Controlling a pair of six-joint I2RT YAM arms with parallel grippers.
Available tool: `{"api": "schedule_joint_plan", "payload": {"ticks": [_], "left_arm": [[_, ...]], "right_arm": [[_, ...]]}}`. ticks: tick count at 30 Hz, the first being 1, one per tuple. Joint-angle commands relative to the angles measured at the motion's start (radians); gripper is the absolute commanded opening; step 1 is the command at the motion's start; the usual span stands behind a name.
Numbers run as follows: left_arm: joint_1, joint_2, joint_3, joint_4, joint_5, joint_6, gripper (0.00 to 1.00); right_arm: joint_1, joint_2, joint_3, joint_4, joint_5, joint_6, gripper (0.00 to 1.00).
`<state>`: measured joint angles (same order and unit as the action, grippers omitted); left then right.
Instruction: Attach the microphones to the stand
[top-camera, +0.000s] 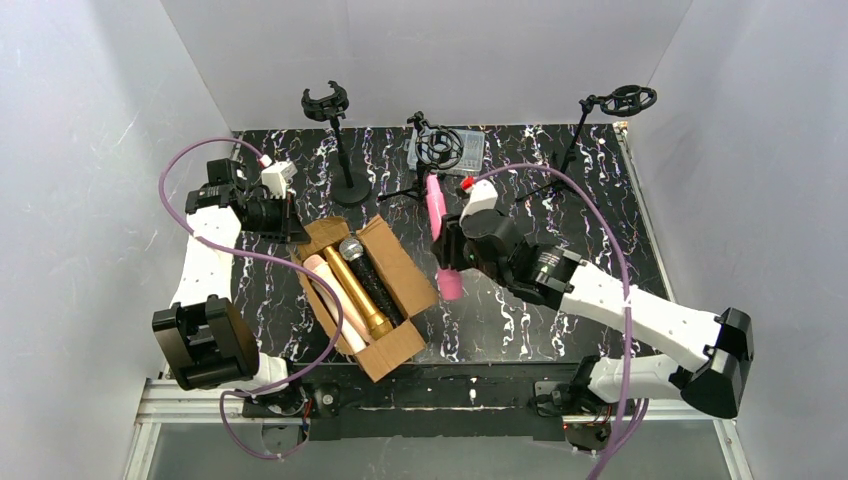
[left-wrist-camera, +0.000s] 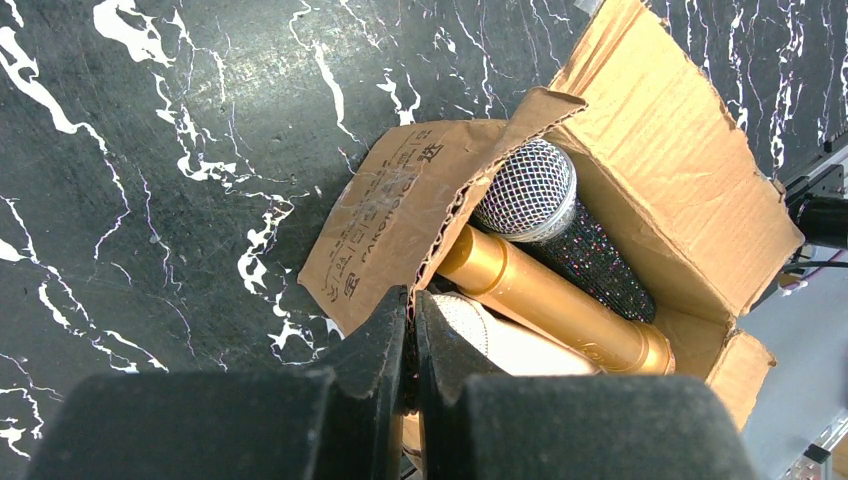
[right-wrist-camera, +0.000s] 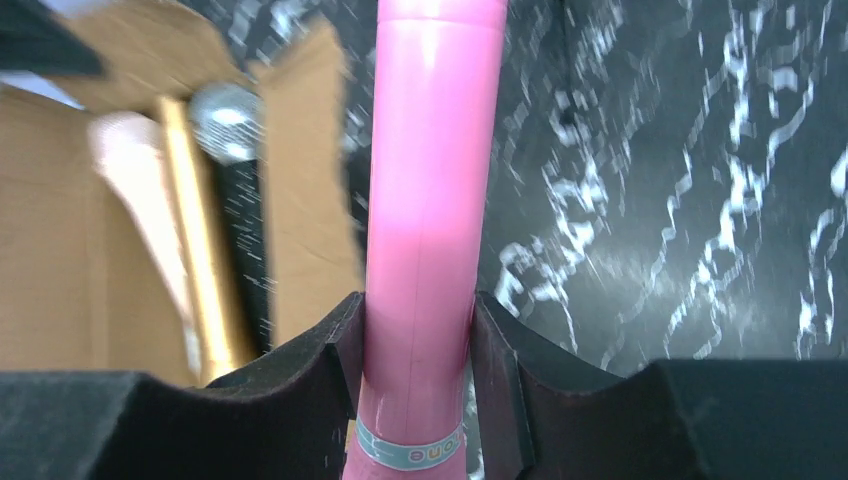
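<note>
**Near edge.** The cardboard box (top-camera: 400, 268) lies on the table (top-camera: 500, 322) left of centre, close to the near edge. It holds a gold microphone (top-camera: 357, 292), a black glitter microphone (left-wrist-camera: 590, 265) with a silver grille, and a pale microphone (left-wrist-camera: 500, 342).

**Mid table.** The left jaws are shut on the edge of the box's flap, holding it, on the left-edge side. The right jaws stand part open and clamp the pink microphone (top-camera: 436, 205) across its body, pads on both sides. It is carried clear of the table, pointing at the far edge.

**Far edge.** Three stands, all with empty clips: left stand (top-camera: 340, 150), middle stand (top-camera: 437, 148) and right stand (top-camera: 600, 110). The pink microphone's far end is just short of the middle stand.

**Risks.**
- The glossy body may slip or swivel in the pads when it is pressed into a clip.
- A push off line may tip the thin-legged middle stand.

**Views.**
- Only the top view shows the stands.
- Only the right wrist view shows pad contact, though it is blurred.
- Only the left wrist view shows the shut jaws and the box contents closely.
- Which end is the head cannot be told.
</note>
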<state>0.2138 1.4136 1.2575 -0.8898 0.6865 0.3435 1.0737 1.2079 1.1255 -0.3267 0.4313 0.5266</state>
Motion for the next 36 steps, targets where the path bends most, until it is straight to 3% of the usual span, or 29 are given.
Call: {"api": "schedule_joint_plan", "payload": {"ticks": [1, 13, 26, 31, 36], "left_arm": [[-0.003, -0.034, 0.021, 0.002, 0.007, -0.015, 0.00], [-0.021, -0.038, 0.056, 0.059, -0.027, -0.093, 0.00], [-0.067, 0.038, 0.160, 0.098, -0.070, -0.157, 0.00], [-0.068, 0.010, 0.116, 0.079, -0.073, -0.115, 0.00], [-0.067, -0.037, 0.046, 0.073, -0.053, -0.082, 0.00]], "right_arm": [[-0.062, -0.004, -0.142, 0.001, -0.080, 0.082, 0.01], [-0.076, 0.072, -0.342, 0.230, -0.197, 0.313, 0.01], [0.130, 0.437, -0.088, 0.376, -0.192, 0.371, 0.01], [0.117, 0.378, -0.141, 0.361, -0.098, 0.366, 0.01], [0.018, 0.266, -0.265, 0.383, -0.055, 0.375, 0.01]]}}
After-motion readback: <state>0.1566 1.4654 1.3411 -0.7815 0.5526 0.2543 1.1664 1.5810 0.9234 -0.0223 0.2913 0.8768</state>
